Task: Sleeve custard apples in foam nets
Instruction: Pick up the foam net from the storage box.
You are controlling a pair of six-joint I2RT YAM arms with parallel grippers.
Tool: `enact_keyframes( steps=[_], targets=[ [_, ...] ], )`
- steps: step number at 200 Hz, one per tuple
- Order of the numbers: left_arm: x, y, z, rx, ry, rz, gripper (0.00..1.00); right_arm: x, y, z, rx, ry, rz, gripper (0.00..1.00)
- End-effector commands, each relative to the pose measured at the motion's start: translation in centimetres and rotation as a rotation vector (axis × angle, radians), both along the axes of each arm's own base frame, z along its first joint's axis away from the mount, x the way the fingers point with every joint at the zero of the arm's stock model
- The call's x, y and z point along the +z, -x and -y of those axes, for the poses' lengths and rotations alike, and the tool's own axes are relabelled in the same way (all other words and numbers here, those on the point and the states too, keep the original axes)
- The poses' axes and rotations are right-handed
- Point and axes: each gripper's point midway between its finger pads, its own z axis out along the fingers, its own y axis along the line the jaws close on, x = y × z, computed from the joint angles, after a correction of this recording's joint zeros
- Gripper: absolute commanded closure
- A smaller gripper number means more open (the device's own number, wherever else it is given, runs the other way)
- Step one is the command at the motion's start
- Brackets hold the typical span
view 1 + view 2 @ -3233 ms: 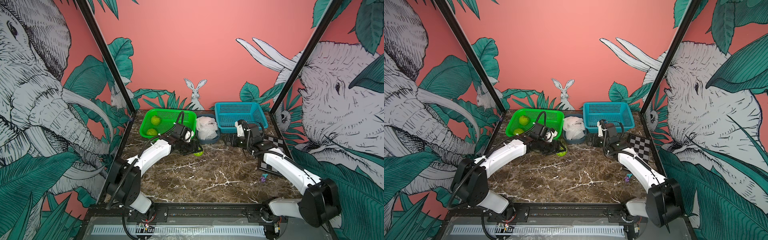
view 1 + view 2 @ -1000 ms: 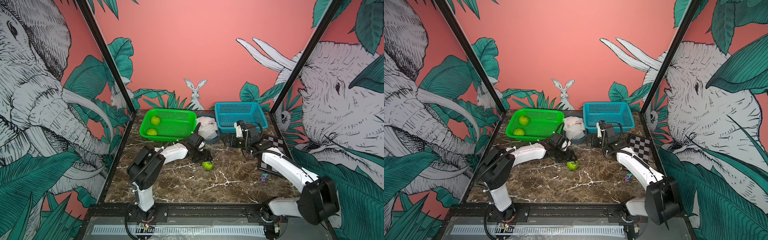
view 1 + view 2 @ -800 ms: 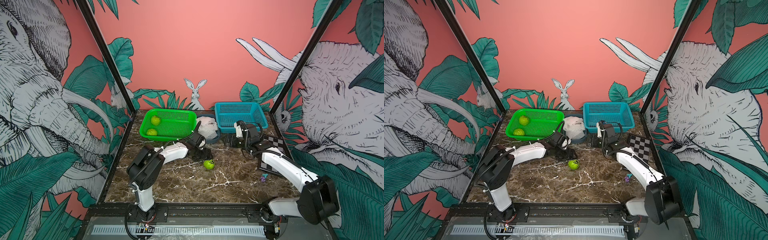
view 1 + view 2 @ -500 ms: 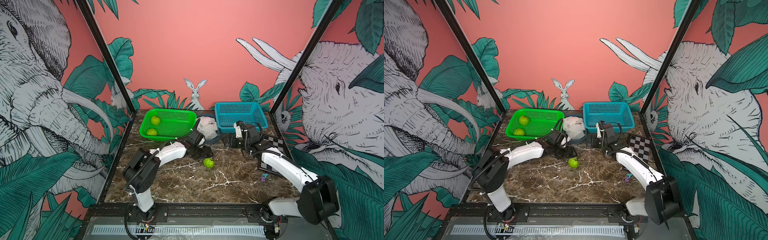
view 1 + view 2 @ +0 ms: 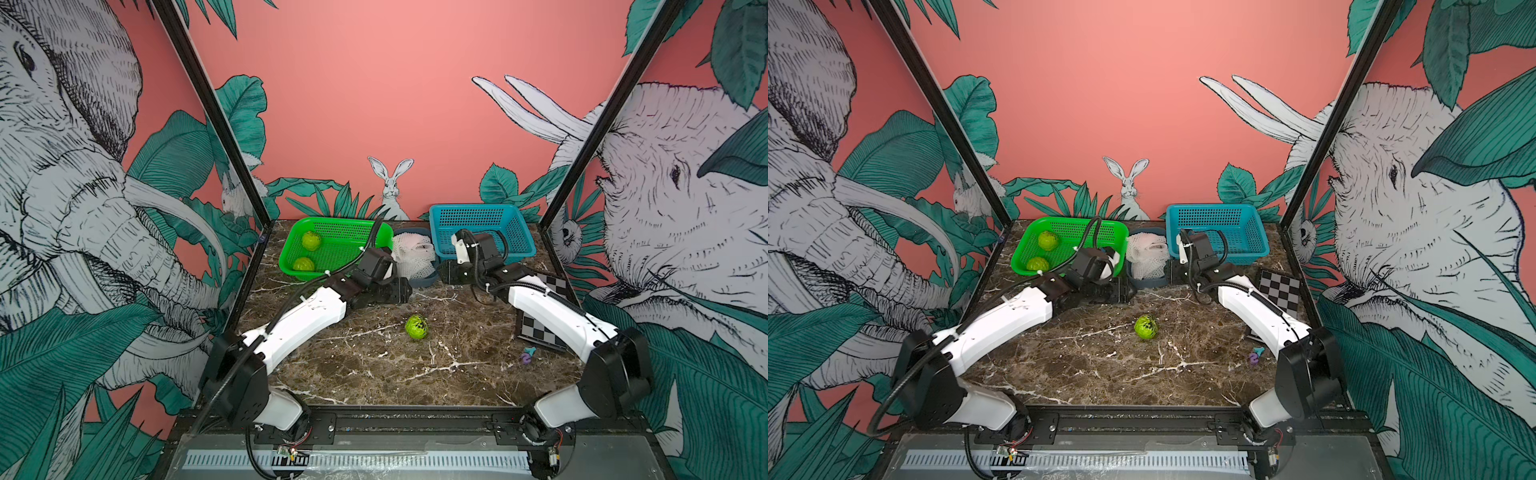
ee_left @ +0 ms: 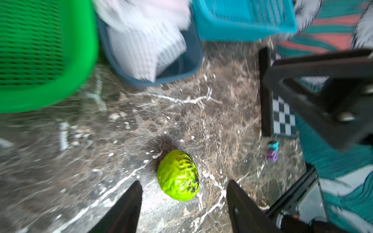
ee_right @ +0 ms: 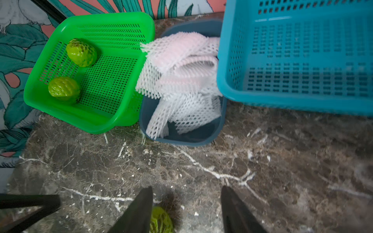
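The left arm (image 5: 299, 324) and right arm (image 5: 552, 309) wear glossy white shells between bulky black joint housings. A black corrugated cable (image 5: 374, 232) loops off the left wrist. The left end effector (image 6: 183, 181) and right end effector (image 7: 186, 187) are black with tapering wedge fingers (image 6: 129, 205).

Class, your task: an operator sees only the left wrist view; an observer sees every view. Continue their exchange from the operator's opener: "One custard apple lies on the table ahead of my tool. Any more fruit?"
Observer: Yes, two more custard apples lie in the green basket.
Operator: Anything in the blue basket?
Observer: Nothing shows in it in the right wrist view.
Operator: Does the right tool hold a foam net?
Observer: No; its jaws stand apart, gripping nothing.
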Motion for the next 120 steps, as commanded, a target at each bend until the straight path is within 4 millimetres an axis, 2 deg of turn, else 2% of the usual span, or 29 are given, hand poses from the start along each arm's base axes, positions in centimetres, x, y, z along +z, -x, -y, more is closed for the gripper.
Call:
enact_keyframes(
  steps=[1,7,13,44,85,120],
  targets=[
    [-0.2,-0.2,-5.4,0.147,-0.077,0.01,0.39,0.0,-0.4,-1.2,0.034,0.03,-0.01,0.49],
    [-0.1,-0.1,-6.2,0.168,-0.076,0.013,0.39,1.6,-1.0,-1.8,0.04,0.016,0.022,0.5],
    [0.0,-0.1,-7.0,0.185,-0.077,0.017,0.4,0.7,-1.5,-2.2,0.044,0.029,-0.001,0.51],
    [-0.6,0.5,-9.3,0.235,-0.096,0.004,0.41,0.1,-2.5,-4.4,0.075,0.032,-0.03,0.53],
    [-1.6,0.9,-9.3,0.25,-0.067,-0.02,0.4,-2.0,-3.3,-6.8,0.084,0.035,-0.085,0.51],
    [-2.6,0.9,-8.9,0.243,-0.049,-0.045,0.4,-4.5,-4.0,-8.3,0.08,0.033,-0.146,0.51]
  ],
)
